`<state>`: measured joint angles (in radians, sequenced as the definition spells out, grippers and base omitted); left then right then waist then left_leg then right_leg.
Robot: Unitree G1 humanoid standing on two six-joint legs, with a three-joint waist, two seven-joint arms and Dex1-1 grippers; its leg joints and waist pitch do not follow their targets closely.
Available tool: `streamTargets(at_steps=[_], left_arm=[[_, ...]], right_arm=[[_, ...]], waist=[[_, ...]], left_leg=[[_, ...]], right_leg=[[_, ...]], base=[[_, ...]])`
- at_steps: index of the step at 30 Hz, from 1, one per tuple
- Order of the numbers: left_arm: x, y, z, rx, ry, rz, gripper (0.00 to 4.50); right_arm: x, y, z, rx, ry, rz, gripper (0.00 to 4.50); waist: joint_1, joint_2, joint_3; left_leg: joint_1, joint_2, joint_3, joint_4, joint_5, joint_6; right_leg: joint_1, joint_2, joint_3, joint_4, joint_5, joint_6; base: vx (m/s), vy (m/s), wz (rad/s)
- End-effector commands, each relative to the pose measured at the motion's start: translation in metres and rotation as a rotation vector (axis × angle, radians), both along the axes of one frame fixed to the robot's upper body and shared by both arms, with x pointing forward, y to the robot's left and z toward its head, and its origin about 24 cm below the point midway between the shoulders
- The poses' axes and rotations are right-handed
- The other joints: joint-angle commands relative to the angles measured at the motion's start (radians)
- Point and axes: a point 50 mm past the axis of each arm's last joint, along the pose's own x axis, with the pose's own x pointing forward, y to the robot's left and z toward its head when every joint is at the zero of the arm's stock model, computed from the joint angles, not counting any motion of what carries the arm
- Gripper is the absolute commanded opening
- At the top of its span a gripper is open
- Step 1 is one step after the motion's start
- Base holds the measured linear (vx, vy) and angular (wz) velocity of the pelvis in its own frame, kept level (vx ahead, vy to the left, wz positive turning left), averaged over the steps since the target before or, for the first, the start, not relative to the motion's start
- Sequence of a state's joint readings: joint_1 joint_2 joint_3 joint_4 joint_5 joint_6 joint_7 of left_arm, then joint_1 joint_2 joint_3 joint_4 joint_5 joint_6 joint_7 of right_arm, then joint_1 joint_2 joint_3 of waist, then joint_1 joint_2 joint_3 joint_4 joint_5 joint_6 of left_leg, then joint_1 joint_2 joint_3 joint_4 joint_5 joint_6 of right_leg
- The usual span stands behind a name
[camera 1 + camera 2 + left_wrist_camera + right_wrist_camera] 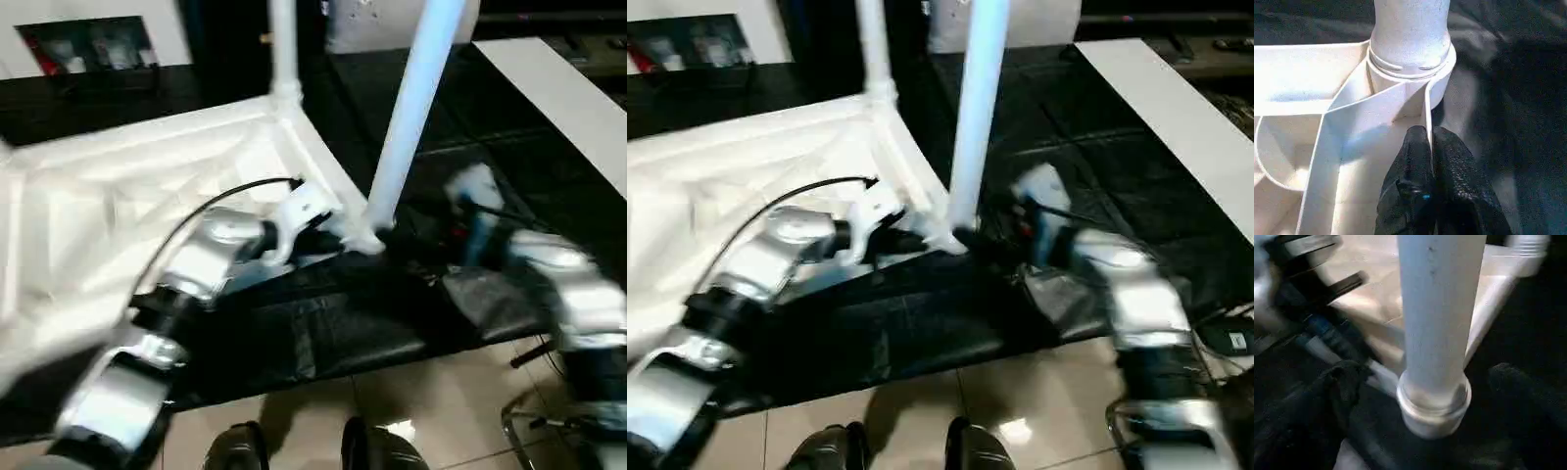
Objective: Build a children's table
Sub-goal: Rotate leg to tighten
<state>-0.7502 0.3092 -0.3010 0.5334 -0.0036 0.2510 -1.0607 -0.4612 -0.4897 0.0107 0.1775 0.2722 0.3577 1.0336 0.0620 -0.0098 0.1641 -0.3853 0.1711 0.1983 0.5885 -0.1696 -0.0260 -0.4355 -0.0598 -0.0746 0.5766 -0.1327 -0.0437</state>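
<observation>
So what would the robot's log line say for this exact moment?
left gripper: shut on tabletop rim | right gripper: open, straddling near leg base | far leg: standing

White table top (745, 166) lies upside down — two legs (975, 108) standing upright in corner sockets.

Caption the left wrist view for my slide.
Left tool pinching the tabletop's rim beside a leg seated in its corner socket.

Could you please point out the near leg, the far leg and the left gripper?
Near leg (411, 108), left eye view, mid-shaft.
Far leg (283, 44), left eye view, shaft.
Left gripper (1431, 144), left wrist view, fingertips.
</observation>
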Motion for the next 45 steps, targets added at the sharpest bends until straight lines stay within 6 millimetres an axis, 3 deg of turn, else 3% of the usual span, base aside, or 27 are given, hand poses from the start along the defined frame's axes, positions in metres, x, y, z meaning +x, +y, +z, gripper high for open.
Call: streamTargets(at_steps=[1,6,7,9,16,31,35,38,41,43,44,45], left_arm=[[-0.010,-0.006,-0.001,0.039,-0.003,-0.152,0.00],[-0.019,0.001,0.002,0.076,0.023,-0.313,0.00],[-0.022,0.003,0.002,0.092,0.028,-0.360,0.00],[-0.027,0.006,0.003,0.121,0.041,-0.433,0.00],[-0.037,0.006,0.006,0.175,0.049,-0.580,0.00],[-0.039,0.007,0.007,0.188,0.052,-0.616,0.00],[-0.036,0.010,0.006,0.152,0.081,-0.536,0.00],[-0.032,0.008,0.006,0.115,0.096,-0.437,0.00],[-0.020,-0.002,0.007,0.023,0.114,-0.227,0.00],[-0.013,-0.011,0.007,-0.031,0.139,-0.106,0.00],[-0.013,-0.011,0.007,-0.034,0.142,-0.096,0.00],[-0.009,-0.017,0.006,-0.055,0.146,-0.032,0.00]], right_arm=[[-0.009,0.003,0.003,-0.025,-0.021,0.136,4.48],[-0.018,-0.001,0.002,-0.063,0.004,0.273,4.48],[-0.019,-0.001,0.001,-0.070,0.011,0.296,4.20],[-0.020,-0.002,-0.001,-0.079,0.023,0.328,4.20],[-0.022,0.009,-0.002,-0.058,0.053,0.448,3.56],[-0.027,0.026,-0.011,-0.044,0.106,0.568,2.29],[-0.032,0.026,-0.009,0.012,0.144,0.571,2.04],[-0.031,0.031,-0.010,0.052,0.163,0.502,2.00],[-0.015,0.043,-0.018,0.066,0.181,0.243,1.99],[-0.004,0.051,-0.019,0.095,0.170,0.088,1.99],[-0.003,0.052,-0.019,0.099,0.168,0.075,1.99],[0.003,0.058,-0.020,0.111,0.167,-0.027,1.99]], waist=[[0.003,-0.002,-0.090],[0.019,-0.003,-0.090],[0.023,-0.002,-0.092],[0.028,-0.002,-0.090],[0.032,-0.003,-0.086],[0.032,-0.003,-0.087],[0.034,-0.001,-0.088],[0.036,0.000,-0.089],[0.027,-0.001,-0.086],[0.015,-0.005,-0.084],[0.015,-0.005,-0.084],[0.003,-0.004,-0.085]], left_leg=[[0.023,0.058,-0.031,-0.064,-0.177,0.108],[0.024,0.062,-0.029,-0.063,-0.165,0.104],[0.026,0.064,-0.030,-0.063,-0.162,0.103],[0.026,0.065,-0.030,-0.064,-0.163,0.103],[0.026,0.066,-0.030,-0.067,-0.181,0.086],[0.023,0.066,-0.031,-0.068,-0.175,0.077],[0.025,0.067,-0.030,-0.068,-0.172,0.075],[0.026,0.067,-0.029,-0.067,-0.169,0.074],[0.024,0.062,-0.032,-0.068,-0.185,0.051],[0.023,0.052,-0.039,-0.067,-0.217,0.022],[0.023,0.052,-0.039,-0.067,-0.217,0.022],[0.020,0.049,-0.043,-0.068,-0.219,0.015]], right_leg=[[0.069,-0.092,0.053,-0.074,-0.354,-0.185],[0.067,-0.094,0.056,-0.071,-0.346,-0.196],[0.067,-0.096,0.056,-0.069,-0.341,-0.198],[0.065,-0.095,0.056,-0.067,-0.340,-0.201],[0.063,-0.098,0.057,-0.070,-0.378,-0.196],[0.065,-0.098,0.057,-0.068,-0.371,-0.196],[0.064,-0.096,0.058,-0.066,-0.362,-0.203],[0.065,-0.097,0.059,-0.067,-0.356,-0.205],[0.063,-0.097,0.055,-0.071,-0.399,-0.199],[0.067,-0.102,0.049,-0.087,-0.532,-0.153],[0.067,-0.102,0.049,-0.087,-0.532,-0.153],[0.068,-0.101,0.044,-0.093,-0.578,-0.118]], base=[[0.000,0.000,0.00],[0.000,0.000,0.00],[0.000,0.000,0.00],[0.000,0.000,0.00],[0.000,0.000,0.00],[0.000,0.000,0.00],[0.000,0.000,0.00],[0.000,0.000,0.00],[0.000,0.000,0.00],[0.000,0.000,0.00],[0.000,0.000,0.00],[0.000,0.000,0.00]])
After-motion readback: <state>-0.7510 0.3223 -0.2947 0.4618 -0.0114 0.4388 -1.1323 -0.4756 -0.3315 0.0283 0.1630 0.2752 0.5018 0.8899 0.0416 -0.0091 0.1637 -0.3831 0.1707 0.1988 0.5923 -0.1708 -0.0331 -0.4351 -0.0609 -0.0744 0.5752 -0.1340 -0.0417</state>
